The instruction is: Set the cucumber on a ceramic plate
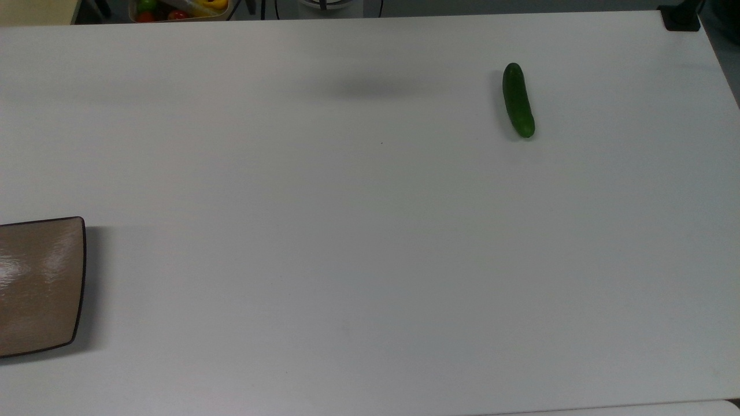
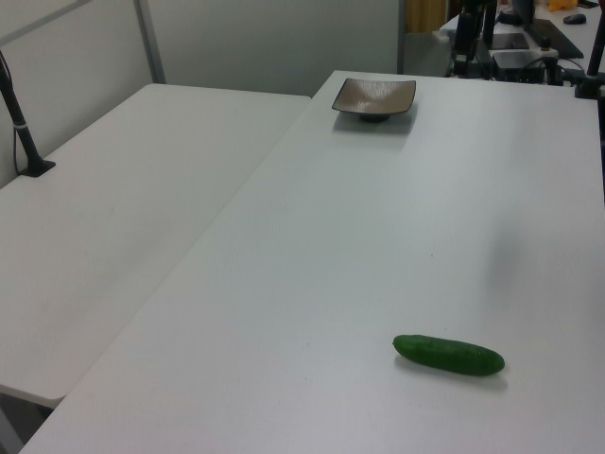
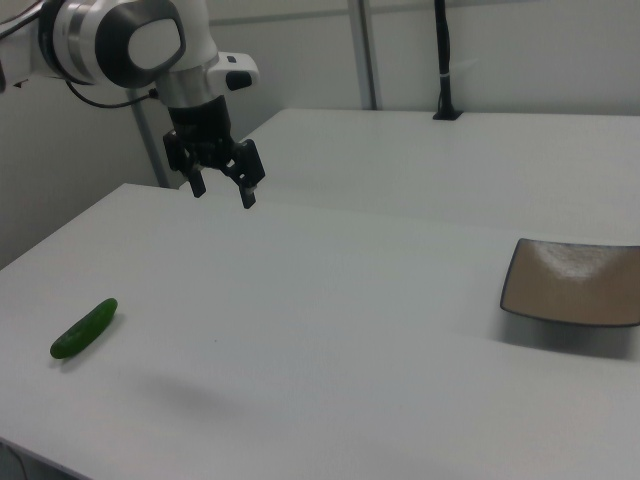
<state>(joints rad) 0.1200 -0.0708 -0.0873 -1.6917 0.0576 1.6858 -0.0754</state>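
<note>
Tool: the black two-finger tool (image 3: 223,189) hangs in the air above the white table (image 3: 330,330), its fingers spread apart and holding nothing; it sits toward the right view's upper left.
Cucumber: the small smooth dark-green cucumber (image 1: 518,100) (image 2: 448,355) (image 3: 84,328) lies flat on the table, near the right view's left edge, below the tool and to its left.
Plate: the glossy tan-brown squarish ceramic plate with a thin dark rim (image 1: 78,277) (image 2: 373,96) (image 3: 573,283) rests on the table, well apart from the cucumber, cut by the top view's left edge.
Background: a container of colourful vegetables (image 1: 179,8) stands beyond the table's far edge in the top view.
</note>
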